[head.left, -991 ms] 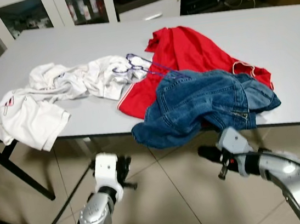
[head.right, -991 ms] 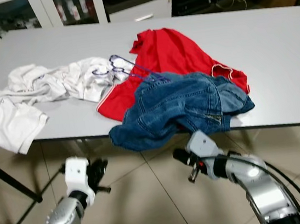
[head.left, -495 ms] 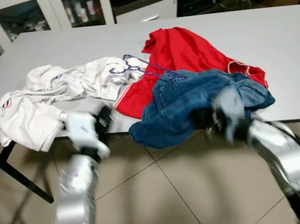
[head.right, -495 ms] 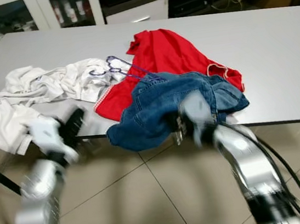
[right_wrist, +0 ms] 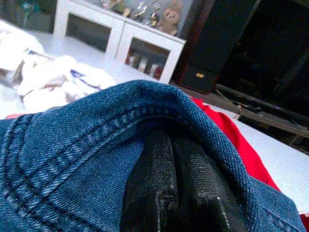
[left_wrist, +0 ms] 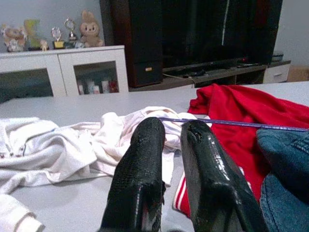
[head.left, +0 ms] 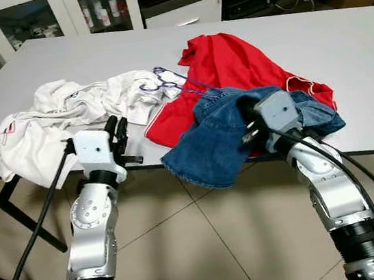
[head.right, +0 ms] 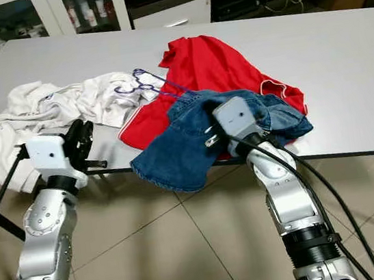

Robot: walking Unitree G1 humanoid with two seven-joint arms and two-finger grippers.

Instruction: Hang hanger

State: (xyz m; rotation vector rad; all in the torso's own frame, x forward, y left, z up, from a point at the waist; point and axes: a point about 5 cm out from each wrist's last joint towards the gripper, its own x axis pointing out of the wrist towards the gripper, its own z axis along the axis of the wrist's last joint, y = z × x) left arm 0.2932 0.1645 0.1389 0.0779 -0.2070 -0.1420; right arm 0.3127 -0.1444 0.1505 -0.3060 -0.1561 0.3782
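Observation:
A thin purple hanger lies on the grey table, between a heap of white clothes and a red garment; part of it runs under the clothes. In the left wrist view the hanger is a purple line beyond the fingers. My left gripper is slightly open at the table's front edge, below the white heap and left of the hanger. My right gripper is shut and pushed in under blue jeans, whose denim fold drapes over its fingertips.
The jeans hang over the table's front edge. White cabinets with glass doors and a dark TV unit stand behind the table. Black table legs stand on the tiled floor at the left. Cables trail from both arms.
Both arms have risen and moved in to the table's front edge. The right gripper has gone in under the jeans and the left now points at the white clothes.

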